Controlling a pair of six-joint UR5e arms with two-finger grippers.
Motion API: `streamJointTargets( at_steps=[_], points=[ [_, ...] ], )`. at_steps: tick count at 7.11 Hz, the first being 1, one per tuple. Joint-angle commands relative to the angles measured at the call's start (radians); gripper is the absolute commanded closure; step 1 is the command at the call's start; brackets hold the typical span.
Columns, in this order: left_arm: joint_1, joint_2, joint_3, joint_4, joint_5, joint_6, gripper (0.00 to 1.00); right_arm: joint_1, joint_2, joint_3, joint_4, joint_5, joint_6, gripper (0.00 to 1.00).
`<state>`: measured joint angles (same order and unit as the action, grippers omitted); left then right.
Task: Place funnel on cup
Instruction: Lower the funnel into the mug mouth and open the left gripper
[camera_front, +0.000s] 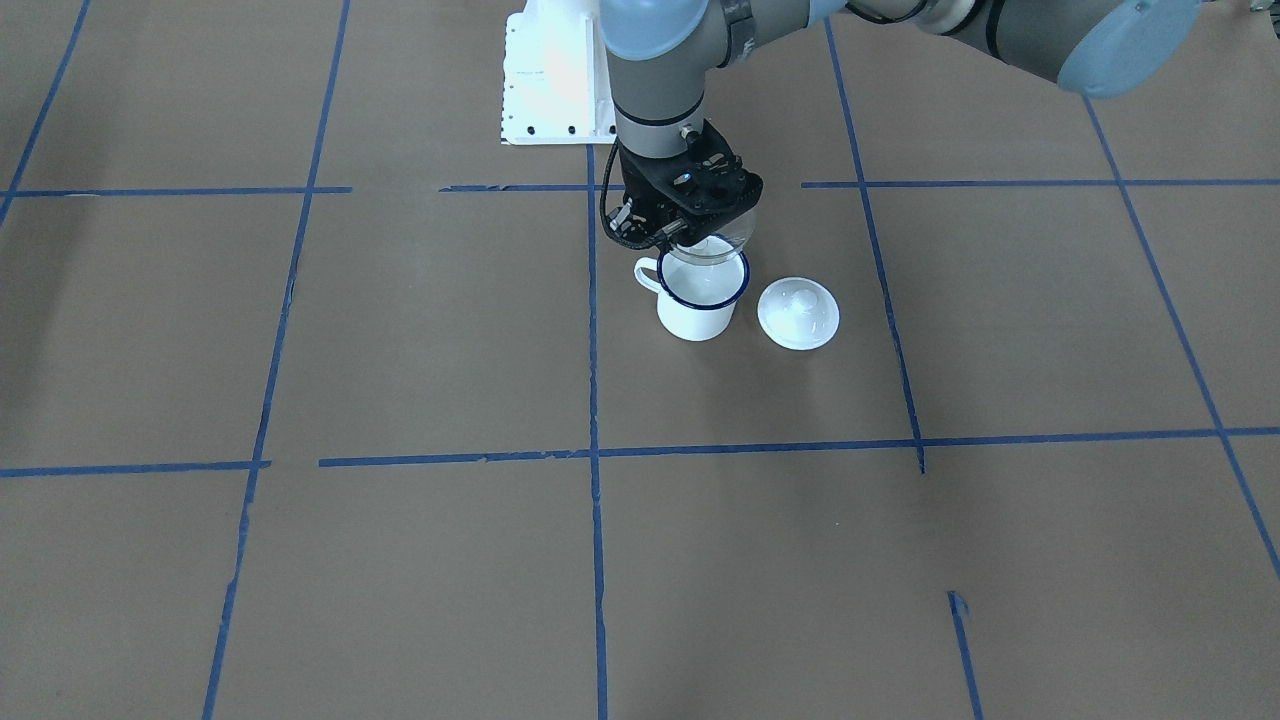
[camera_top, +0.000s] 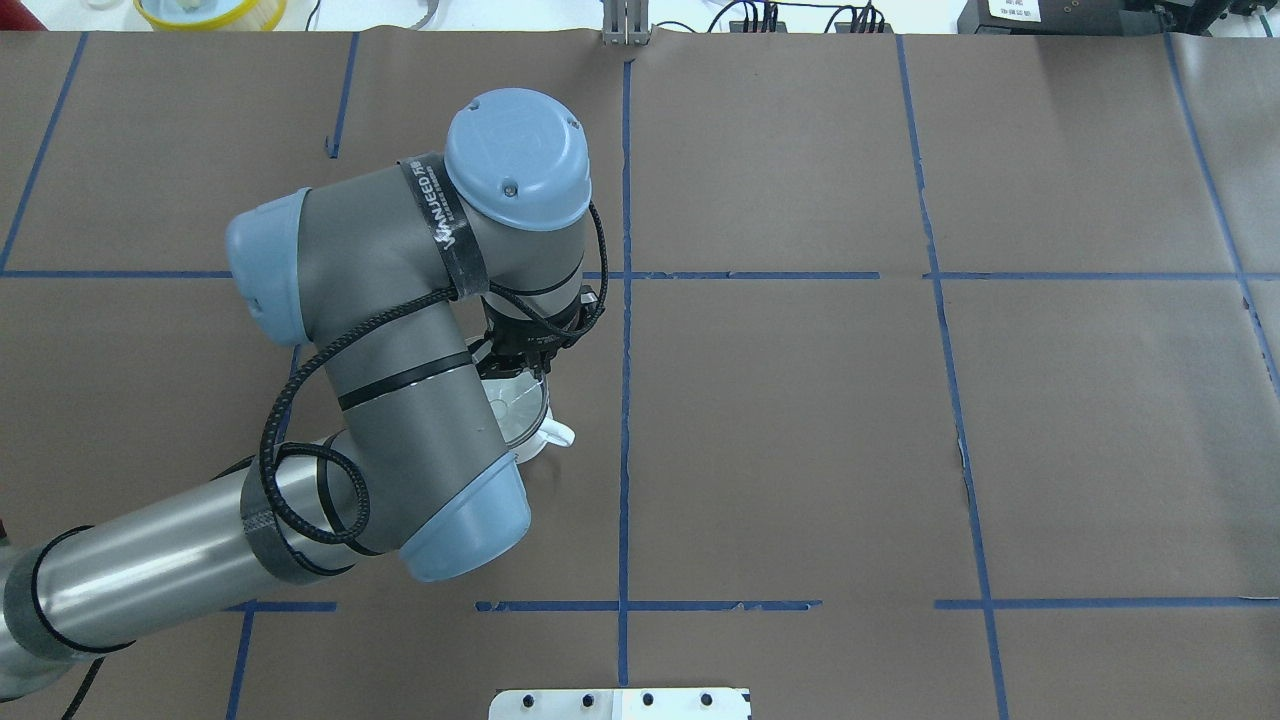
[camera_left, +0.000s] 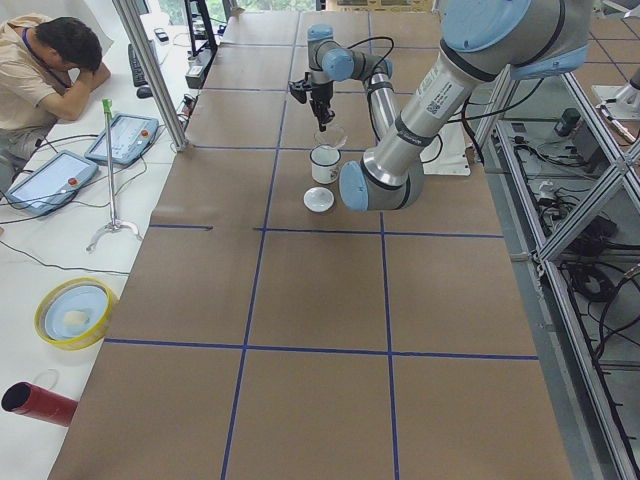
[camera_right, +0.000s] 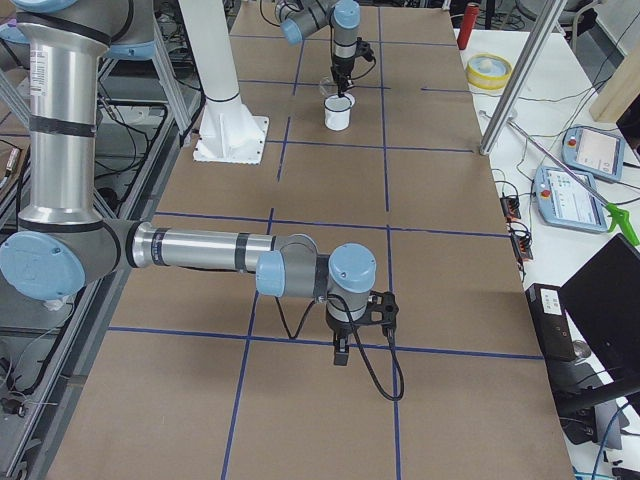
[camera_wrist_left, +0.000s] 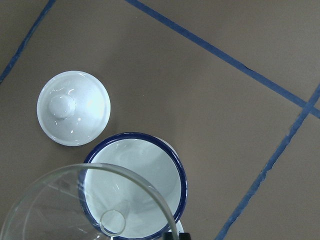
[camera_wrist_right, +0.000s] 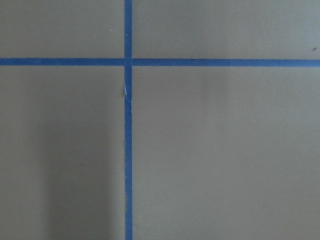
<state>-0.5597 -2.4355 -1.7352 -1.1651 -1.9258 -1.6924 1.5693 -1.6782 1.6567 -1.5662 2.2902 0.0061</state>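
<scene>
Funnel of clear plastic hangs just above the cup, carried by the robot's left gripper, whose fingers are clamped on the rim of the wide cone so that the narrow spout points down and is free to enter the mug. In the left wrist view, the spout's small ring shows over the white inside of the blue-rimmed cup, close to the edge nearest the gripper and not at the centre, while the cone overhangs that same side. The funnel does not yet appear to rest on the rim, so the placing step looks near its end but unfinished, and a small shift toward the middle of the mouth would likely seat it more evenly. A round white knobbed lid lies just beside the cup on the paper-covered table, apart from it and out of the funnel's path. The right gripper hangs low over bare table well apart from the work, at the other end of the surface, and its fingers are wide apart.
</scene>
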Motion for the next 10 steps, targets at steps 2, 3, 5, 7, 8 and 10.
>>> streamJointTargets(
  at_steps=[2, 3, 5, 7, 8, 10],
  points=[
    [0.003, 0.038, 0.083, -0.132, 0.001, 0.014, 1.0, 0.0, 0.0, 0.0, 0.0, 0.0, 0.0, 0.0],
    [0.003, 0.044, 0.083, -0.139, 0.004, 0.016, 1.0, 0.0, 0.0, 0.0, 0.0, 0.0, 0.0, 0.0],
    [0.003, 0.044, 0.082, -0.139, 0.004, 0.042, 1.0, 0.0, 0.0, 0.0, 0.0, 0.0, 0.0, 0.0],
    [0.003, 0.043, 0.08, -0.14, 0.002, 0.04, 1.0, 0.0, 0.0, 0.0, 0.0, 0.0, 0.0, 0.0],
    [0.003, 0.044, 0.079, -0.139, 0.014, 0.04, 0.62, 0.0, 0.0, 0.0, 0.0, 0.0, 0.0, 0.0],
    [0.003, 0.046, 0.074, -0.139, 0.073, 0.039, 0.0, 0.0, 0.0, 0.0, 0.0, 0.0, 0.0, 0.0]
  ],
)
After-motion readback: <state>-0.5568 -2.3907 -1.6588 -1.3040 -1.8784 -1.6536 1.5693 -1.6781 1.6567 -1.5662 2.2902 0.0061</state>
